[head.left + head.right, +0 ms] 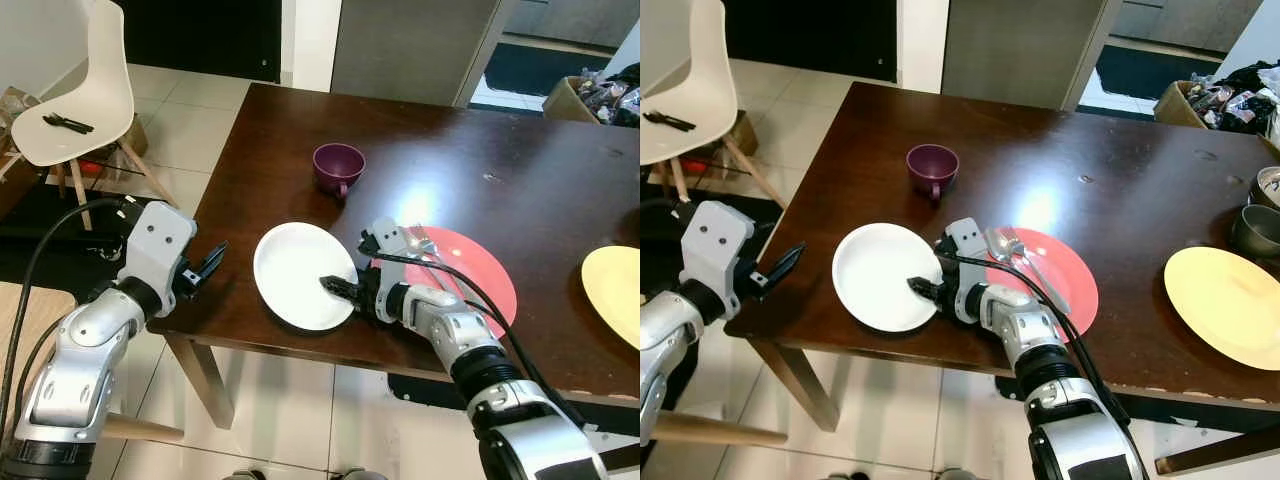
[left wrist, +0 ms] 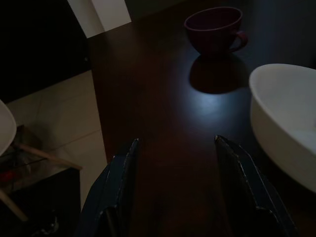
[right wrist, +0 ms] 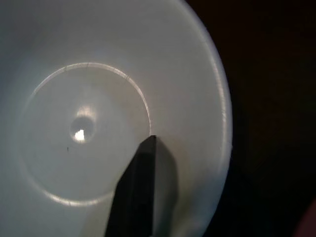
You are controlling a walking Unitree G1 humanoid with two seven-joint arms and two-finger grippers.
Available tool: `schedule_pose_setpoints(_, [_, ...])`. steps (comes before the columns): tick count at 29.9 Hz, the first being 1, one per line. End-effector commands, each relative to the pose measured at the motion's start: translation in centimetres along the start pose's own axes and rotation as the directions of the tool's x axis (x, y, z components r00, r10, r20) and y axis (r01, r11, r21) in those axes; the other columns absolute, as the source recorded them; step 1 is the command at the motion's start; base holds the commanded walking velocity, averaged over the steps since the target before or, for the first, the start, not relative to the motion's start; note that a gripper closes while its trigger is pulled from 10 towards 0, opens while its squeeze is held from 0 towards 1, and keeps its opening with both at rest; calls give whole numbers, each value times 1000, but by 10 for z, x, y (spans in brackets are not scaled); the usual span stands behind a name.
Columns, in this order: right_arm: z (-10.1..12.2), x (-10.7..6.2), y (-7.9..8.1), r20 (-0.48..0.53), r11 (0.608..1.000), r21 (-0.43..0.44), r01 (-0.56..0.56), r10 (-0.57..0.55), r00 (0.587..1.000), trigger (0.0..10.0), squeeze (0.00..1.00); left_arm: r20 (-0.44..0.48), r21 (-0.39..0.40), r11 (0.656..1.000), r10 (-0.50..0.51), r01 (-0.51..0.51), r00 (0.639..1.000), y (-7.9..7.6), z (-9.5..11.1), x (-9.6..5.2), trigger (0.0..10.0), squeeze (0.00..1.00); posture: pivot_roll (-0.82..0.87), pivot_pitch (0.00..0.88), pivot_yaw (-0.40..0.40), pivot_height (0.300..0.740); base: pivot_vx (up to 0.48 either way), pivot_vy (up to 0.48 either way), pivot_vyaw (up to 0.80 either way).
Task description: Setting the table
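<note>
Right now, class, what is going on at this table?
A humanoid robot is setting a dark wooden table. Its right gripper reaches over the rim of a white bowl, one finger above the bowl's inside. Its left gripper hovers at the table's left edge, jaws open and empty. A purple cup stands behind the white bowl, and a red plate carrying cutlery lies to its right.

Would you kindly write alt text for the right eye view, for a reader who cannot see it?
The right gripper reaches over the rim of a white bowl on a dark wooden table. A red plate beside it carries a spoon and fork, with a purple cup behind and a yellow plate farther right. The left gripper hovers open at the table's corner.
</note>
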State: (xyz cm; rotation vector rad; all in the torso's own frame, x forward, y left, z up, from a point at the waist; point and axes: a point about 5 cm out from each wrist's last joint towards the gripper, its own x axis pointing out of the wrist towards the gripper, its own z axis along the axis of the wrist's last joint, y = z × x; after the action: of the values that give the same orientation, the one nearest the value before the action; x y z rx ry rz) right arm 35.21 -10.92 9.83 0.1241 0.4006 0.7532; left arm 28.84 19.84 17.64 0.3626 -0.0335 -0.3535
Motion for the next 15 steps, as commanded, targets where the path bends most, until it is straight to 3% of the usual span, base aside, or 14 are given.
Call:
schedule_pose_setpoints(1, [2, 0, -1, 32, 999, 33, -7, 6, 999, 0, 0, -8, -5, 1000, -7, 7, 1000, -5, -1, 0, 10000, 0, -29, 42, -16, 740, 0, 0, 0])
schedule_pose_setpoints(9, [21, -1, 4, 164, 996, 77, -54, 41, 986, 0, 0, -10, -8, 1000, -2, 2, 1000, -9, -3, 4, 10000, 0, -33, 37, -10, 740, 0, 0, 0])
schedule_pose_setpoints(13, [43, -10, 14, 325, 985, 128, -119, 72, 943, 0, 0, -11, -12, 1000, 18, -18, 1000, -11, -4, 9, 10000, 0, -45, 29, 0, 740, 0, 0, 0])
schedule_pose_setpoints(15, [45, -12, 15, 341, 984, 131, -122, 70, 937, 0, 0, -12, -14, 1000, 22, -22, 1000, -12, -5, 9, 10000, 0, -48, 29, 3, 740, 0, 0, 0])
